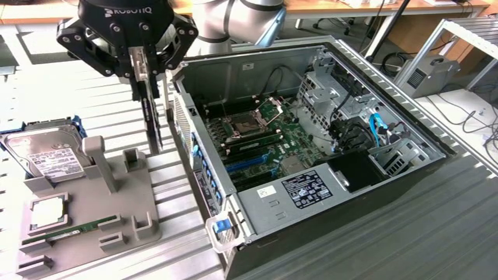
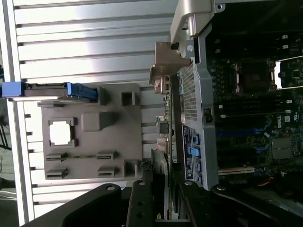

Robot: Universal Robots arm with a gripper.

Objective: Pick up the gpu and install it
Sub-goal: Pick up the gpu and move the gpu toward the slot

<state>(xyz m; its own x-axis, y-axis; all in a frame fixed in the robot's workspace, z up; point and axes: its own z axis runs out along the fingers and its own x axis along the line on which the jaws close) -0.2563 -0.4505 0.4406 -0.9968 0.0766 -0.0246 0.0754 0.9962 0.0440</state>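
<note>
Holding the gpu [image 1: 153,116] clamped edge-on in my gripper [image 1: 144,71], lifted up and hanging upright right between the gray holder [image 1: 128,198] and the open case [image 1: 350,233] wall.

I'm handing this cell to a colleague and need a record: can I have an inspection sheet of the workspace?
Surface: slatted aluminium table, carrying a grey moulded parts holder and an open grey metal computer case.
Job's things: flat black graphics card hangs upright, edge-on, between holder and case; not yet installed.
Clutter: silver hard drive with white label, square processor chip and thin green memory stick on the holder.
Grippers: black gripper shut on the graphics card's upper end.
Cables: blue cables and black leads inside the case.
Surroundings: grey box and loose cables at the exterior view's right.
</note>
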